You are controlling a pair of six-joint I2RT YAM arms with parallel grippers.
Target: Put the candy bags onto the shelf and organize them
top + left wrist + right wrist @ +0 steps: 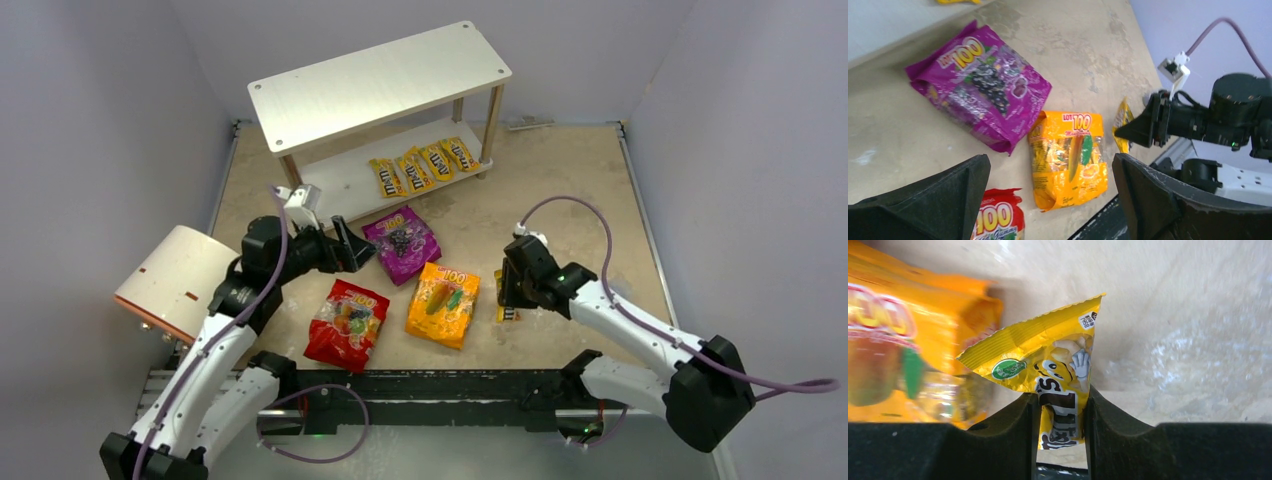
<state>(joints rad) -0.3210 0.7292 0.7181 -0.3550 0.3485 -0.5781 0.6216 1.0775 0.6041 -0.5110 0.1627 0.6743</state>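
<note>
Nearest on the bench lie the red bag on the left and the orange bag to its right. Both lie flat with their pictures up. Just right of the orange bag, the right claw is pinched narrow on a small yellow packet. It grips the lower part, so the top end sticks out free and the packet lies face up. The packet is right beside the orange bag, but I cannot tell if they touch. I think the claw grips it this way so it can lift the packet and carry it off. The packet is thin and shiny, so it might slip. A bit farther, on the left, the left claw is wide and has nothing in it. It hangs over the bench between the red bag and the purple bag, maybe waiting for its turn. The purple bag lies flat, close to the front of the shelf. The shelf stands farthest away. On its lower board, at the right end, four yellow packets lie side by side in a neat row. I think the packet in the claw belongs next to them. The top board has no bags on it yet, so the three big bags could go there.
</note>
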